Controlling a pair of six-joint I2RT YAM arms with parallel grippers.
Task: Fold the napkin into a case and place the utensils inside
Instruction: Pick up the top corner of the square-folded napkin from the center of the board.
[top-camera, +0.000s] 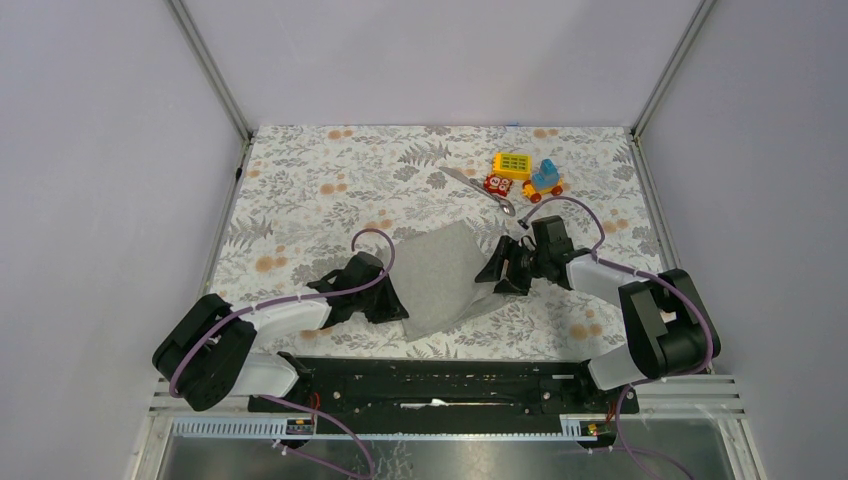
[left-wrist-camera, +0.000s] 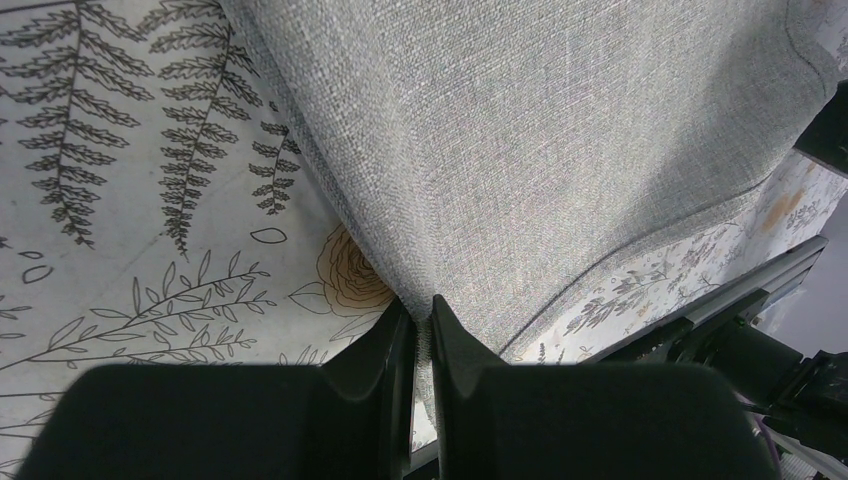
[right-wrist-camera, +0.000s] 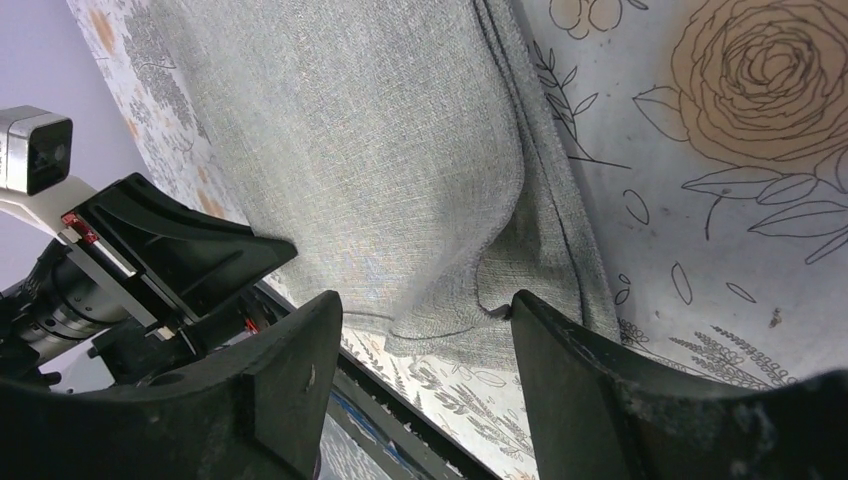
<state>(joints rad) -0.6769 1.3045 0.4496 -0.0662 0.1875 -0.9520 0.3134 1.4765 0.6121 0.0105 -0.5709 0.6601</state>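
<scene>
Napkin (top-camera: 447, 278) spreads left of the right gripper (right-wrist-camera: 425, 305), whose jaws stand apart over its corner; left gripper (left-wrist-camera: 421, 308) pinches the opposite edge.

Plain pale lilac walls (top-camera: 440, 60) close the space beyond the fingers and out to either side of them. Aluminium frame posts (top-camera: 212, 70) rise at the far corners. Under the left fingers (left-wrist-camera: 380, 380) and the right fingers (right-wrist-camera: 590, 390), the desk (top-camera: 300, 160) carries a white tablecloth (top-camera: 560, 320) printed with grey ferns and orange roses. The light is soft and even, and shadows are faint.
</scene>
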